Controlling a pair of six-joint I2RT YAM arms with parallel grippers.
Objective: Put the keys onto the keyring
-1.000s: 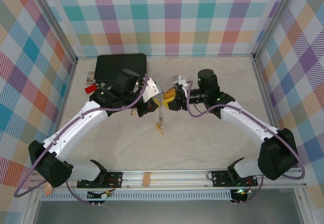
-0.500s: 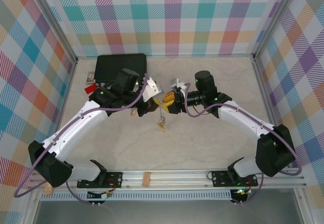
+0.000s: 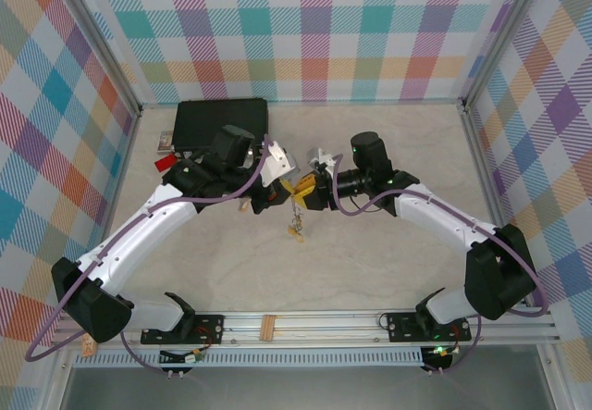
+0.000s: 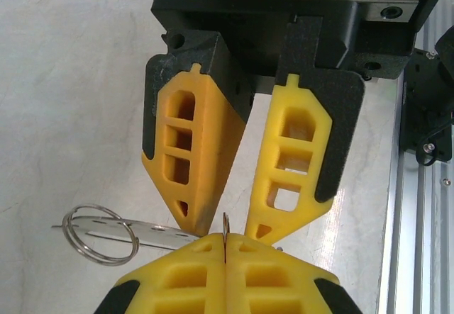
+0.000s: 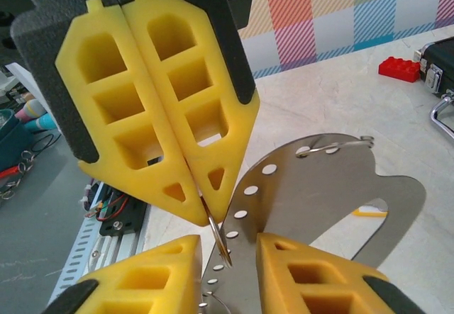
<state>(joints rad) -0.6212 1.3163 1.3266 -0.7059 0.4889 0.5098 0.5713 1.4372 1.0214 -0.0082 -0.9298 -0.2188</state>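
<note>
Hanging under the keyring (image 5: 216,232), keys (image 3: 295,229) were right of the black case (image 3: 222,123), above marbled table (image 3: 370,262), plaid walls (image 3: 314,31) | left gripper (image 4: 225,242) pinched keyring | right gripper (image 5: 228,250), narrowly apart, had come lower.

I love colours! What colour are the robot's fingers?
Yellow fingers, clearest in the left wrist view.

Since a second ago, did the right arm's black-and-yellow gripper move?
Yes. The right gripper moved down, ending a little closer to the table.
</note>
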